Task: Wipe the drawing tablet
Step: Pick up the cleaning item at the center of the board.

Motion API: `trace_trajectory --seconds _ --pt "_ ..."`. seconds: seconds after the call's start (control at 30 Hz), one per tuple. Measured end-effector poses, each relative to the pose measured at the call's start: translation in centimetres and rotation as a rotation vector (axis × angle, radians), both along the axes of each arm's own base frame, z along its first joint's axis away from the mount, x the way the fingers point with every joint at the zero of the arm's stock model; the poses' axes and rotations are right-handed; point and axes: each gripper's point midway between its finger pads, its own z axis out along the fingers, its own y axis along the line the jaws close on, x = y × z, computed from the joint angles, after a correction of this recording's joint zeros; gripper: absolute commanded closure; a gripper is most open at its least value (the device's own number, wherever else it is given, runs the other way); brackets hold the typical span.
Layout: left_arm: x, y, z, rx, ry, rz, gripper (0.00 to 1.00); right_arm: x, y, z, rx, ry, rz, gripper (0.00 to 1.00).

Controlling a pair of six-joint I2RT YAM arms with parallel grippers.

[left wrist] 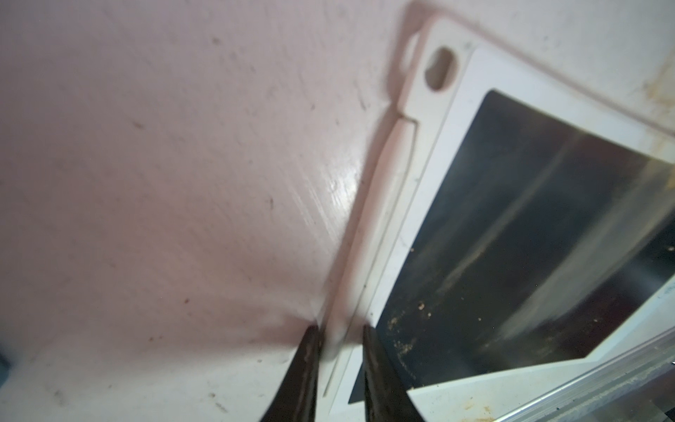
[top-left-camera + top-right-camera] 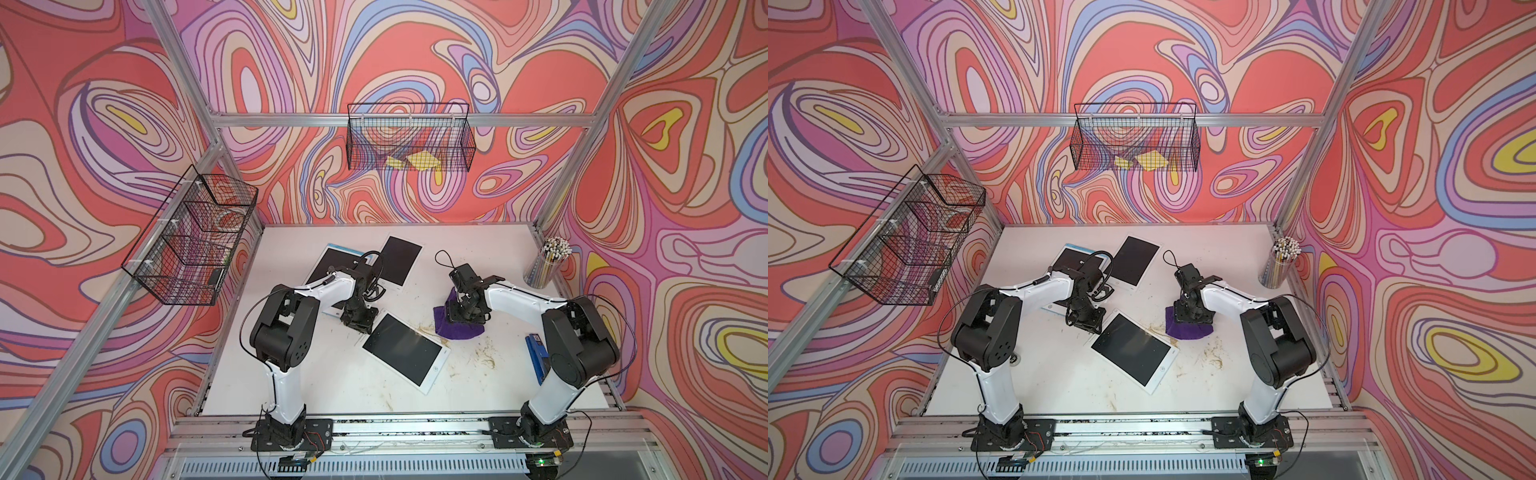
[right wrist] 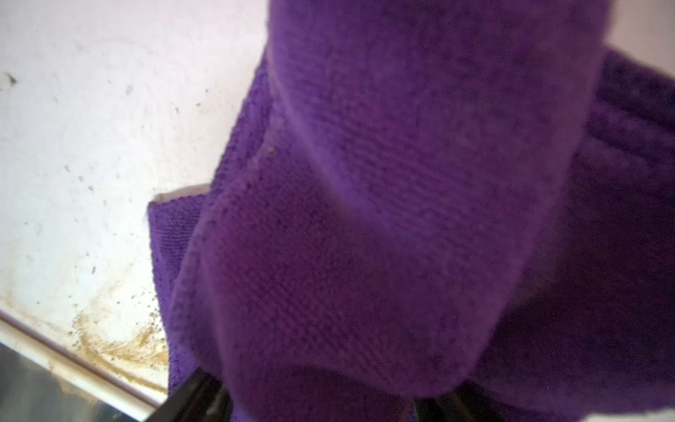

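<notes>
Purple cloth (image 3: 365, 219) covers right gripper (image 3: 317, 402) tips; drawing tablet (image 1: 511, 237) blurred, cropped.

Three tablets on the table (image 2: 353, 386), count them off the cloth (image 2: 465, 332): near tablet (image 2: 405, 353) just beside the cloth, back tablet (image 2: 401, 259) farther off behind it, third tablet (image 2: 324, 264) well apart from it. One cloth, purple. Two arms, left arm (image 2: 286, 328) and right arm (image 2: 577, 345). Two baskets, side basket (image 2: 187, 241) and rear basket (image 2: 411, 137), with two yellow scraps (image 2: 424, 160) in the rear one. One pencil cup (image 2: 544, 266), one blue thing (image 2: 536, 357) near the table's right edge
</notes>
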Motion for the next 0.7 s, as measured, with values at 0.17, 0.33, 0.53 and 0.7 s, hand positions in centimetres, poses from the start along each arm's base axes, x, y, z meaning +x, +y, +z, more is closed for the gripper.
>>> trace_trajectory --seconds 0.17,0.33,0.53,0.7 --pt "0.0 0.1 0.0 0.008 -0.002 -0.001 0.77 0.0 -0.3 -0.2 -0.043 0.007 0.004 0.46" --pt "0.0 0.1 0.0 0.009 -0.001 -0.001 0.77 0.1 -0.6 -0.3 -0.077 0.007 0.003 0.92" --pt "0.0 0.2 0.1 0.012 0.000 -0.001 0.77 -0.3 -0.7 1.0 -0.054 -0.027 -0.013 1.00" --pt "-0.1 0.2 0.1 0.016 0.004 -0.002 0.78 -0.5 0.4 8.1 0.029 -0.123 0.003 1.00"
